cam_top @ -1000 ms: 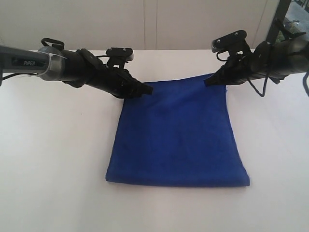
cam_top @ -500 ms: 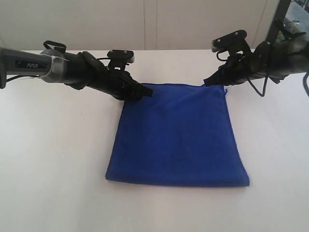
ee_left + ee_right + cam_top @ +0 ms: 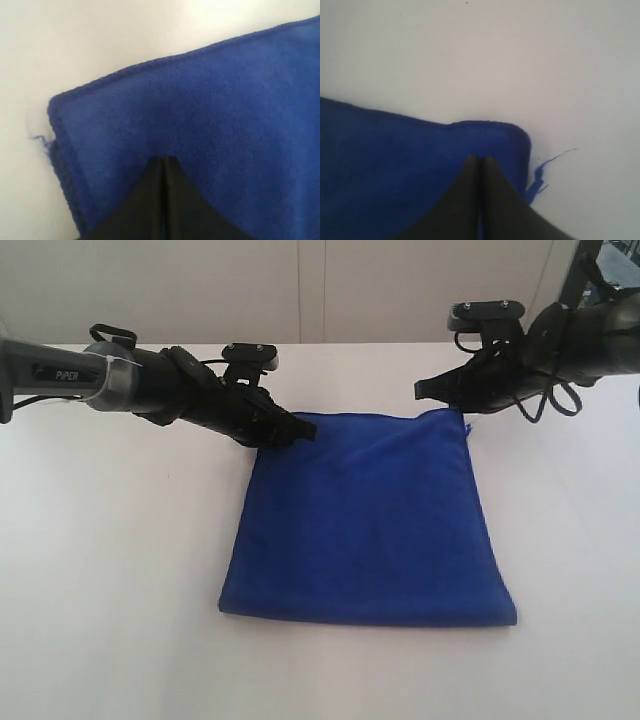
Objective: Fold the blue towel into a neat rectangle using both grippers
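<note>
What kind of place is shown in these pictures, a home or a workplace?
Probably a robotics lab or test bench: a white table, plain pale wall panels behind, and a left arm and right arm at one blue towel.

Black left gripper and right gripper have pointed pincer fingers, w/ looped black cables and small black cam brackets on the wrists, and the left arm's grey tube is marked "PIPER" in pale letters.
</note>
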`<action>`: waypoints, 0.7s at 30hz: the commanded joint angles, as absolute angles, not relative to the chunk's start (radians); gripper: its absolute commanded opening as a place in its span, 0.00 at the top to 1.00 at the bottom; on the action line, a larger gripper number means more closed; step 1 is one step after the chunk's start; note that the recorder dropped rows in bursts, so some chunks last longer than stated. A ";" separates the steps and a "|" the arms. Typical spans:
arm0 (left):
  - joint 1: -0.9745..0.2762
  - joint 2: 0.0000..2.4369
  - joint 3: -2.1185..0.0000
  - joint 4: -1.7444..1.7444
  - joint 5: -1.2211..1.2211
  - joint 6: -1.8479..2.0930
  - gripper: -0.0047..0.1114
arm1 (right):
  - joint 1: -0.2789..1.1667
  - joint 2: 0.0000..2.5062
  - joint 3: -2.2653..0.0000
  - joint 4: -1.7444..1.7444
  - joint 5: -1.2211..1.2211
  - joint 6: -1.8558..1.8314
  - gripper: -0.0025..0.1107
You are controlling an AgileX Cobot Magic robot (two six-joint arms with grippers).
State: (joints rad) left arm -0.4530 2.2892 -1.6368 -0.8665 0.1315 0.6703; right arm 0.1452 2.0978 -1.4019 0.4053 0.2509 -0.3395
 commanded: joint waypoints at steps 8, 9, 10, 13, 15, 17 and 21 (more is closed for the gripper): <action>-0.450 2.313 -1.629 -0.859 0.170 0.669 0.96 | 0.139 2.195 -1.445 0.390 0.423 -0.335 0.98; -0.450 2.313 -1.629 -0.859 0.168 0.669 0.96 | 0.139 2.195 -1.445 0.380 0.428 -0.335 0.98; -0.448 2.313 -1.629 -0.859 0.168 0.669 0.96 | 0.139 2.195 -1.445 0.369 0.432 -0.333 0.98; -0.439 2.313 -1.629 -0.854 0.158 0.669 0.96 | 0.139 2.195 -1.445 0.349 0.460 -0.329 0.98; -0.438 2.313 -1.629 -0.849 0.151 0.669 0.96 | 0.139 2.195 -1.445 0.337 0.462 -0.315 0.98; -0.435 2.313 -1.629 -0.847 0.147 0.669 0.96 | 0.139 2.195 -1.445 0.315 0.462 -0.302 0.98; -0.421 2.313 -1.629 -0.846 0.147 0.669 0.96 | 0.139 2.195 -1.445 0.292 0.464 -0.284 0.98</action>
State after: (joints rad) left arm -0.4424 2.2915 -1.6399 -0.8688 0.1390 0.6703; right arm 0.1452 2.1889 -1.4537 0.3344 0.4296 -0.2999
